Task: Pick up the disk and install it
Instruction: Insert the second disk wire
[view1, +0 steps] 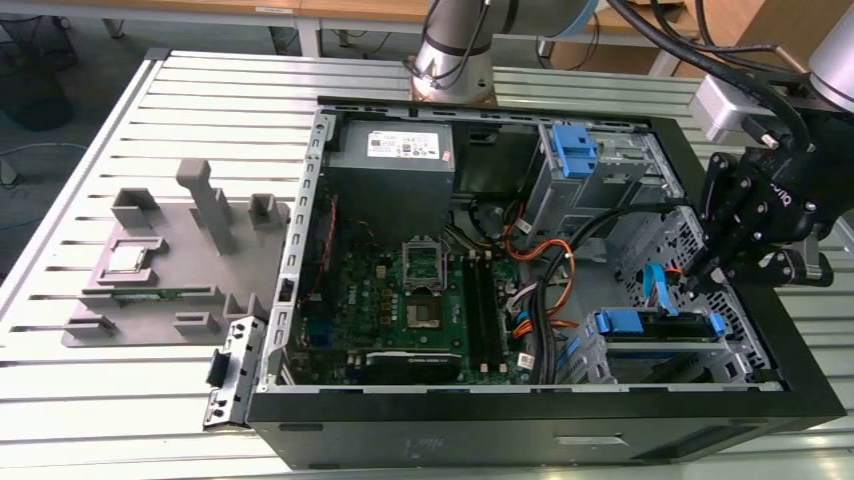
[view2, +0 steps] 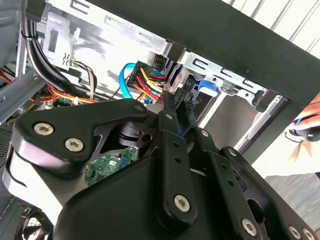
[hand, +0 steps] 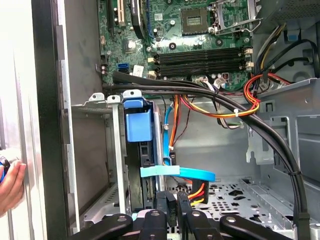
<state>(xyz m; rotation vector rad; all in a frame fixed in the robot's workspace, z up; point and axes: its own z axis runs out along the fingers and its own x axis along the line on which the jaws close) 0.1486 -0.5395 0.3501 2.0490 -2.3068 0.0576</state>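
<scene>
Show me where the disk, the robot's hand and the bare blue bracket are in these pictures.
disk (view1: 654, 325): exterior view, on its blue front rail, in the lower drive cage.
hand (view1: 703, 268): exterior view, between its fingertips, above the disk.
blue bracket (view1: 571, 150): exterior view, on its blue face, in the upper cage.

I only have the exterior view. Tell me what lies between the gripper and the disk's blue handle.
Observer: In the first wrist view, a light blue flat cable crosses the disk on its edge, between the gripper and the blue handle.
Operator: Check outside the case wall.
Observer: A person's hand is at the outer side of the black case wall.
Operator: Report what crowds the gripper.
Observer: In the second wrist view, a bundle of red, yellow and black wires sits close beside it.
</scene>
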